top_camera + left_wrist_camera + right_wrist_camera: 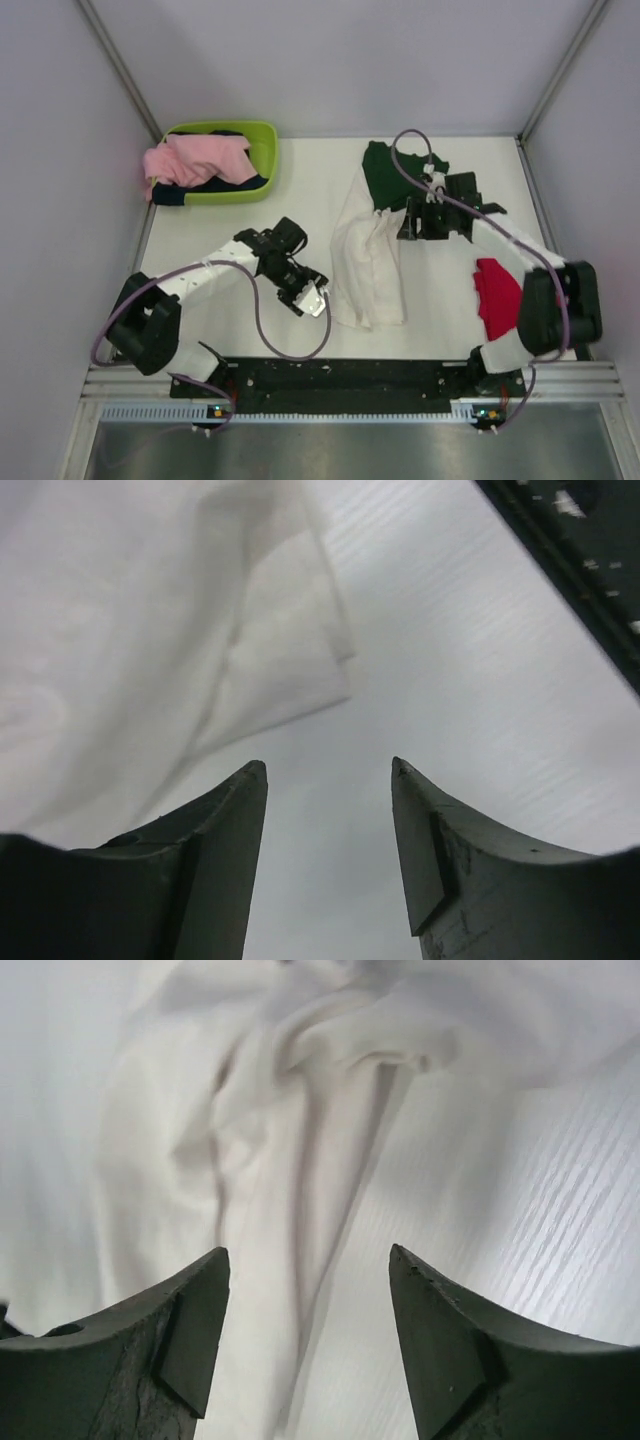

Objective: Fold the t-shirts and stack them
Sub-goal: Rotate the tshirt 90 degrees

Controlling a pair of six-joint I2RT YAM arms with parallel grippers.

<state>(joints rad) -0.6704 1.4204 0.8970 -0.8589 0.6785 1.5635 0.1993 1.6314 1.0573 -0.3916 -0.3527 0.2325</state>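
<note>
A white t-shirt point(365, 265), with a separate dark green cloth at its far end, lies lengthwise in the middle of the table, rumpled and folded over itself. My left gripper point(312, 300) sits just off its near left corner. In the left wrist view the gripper point(328, 765) is open over bare table, with the white cloth point(150, 630) ahead to the left. My right gripper point(405, 225) hangs at the shirt's upper right edge. Seen from the right wrist, it point(308, 1252) is open above a ridge of white cloth point(270, 1160), gripping nothing. A red t-shirt point(495, 290) lies at the right, partly behind the right arm.
A lime-green basket point(262, 135) stands at the back left, holding pink point(195, 158) and dark clothes. Grey walls close in the table on the left, back and right. The black rail point(340, 375) with the arm bases runs along the near edge.
</note>
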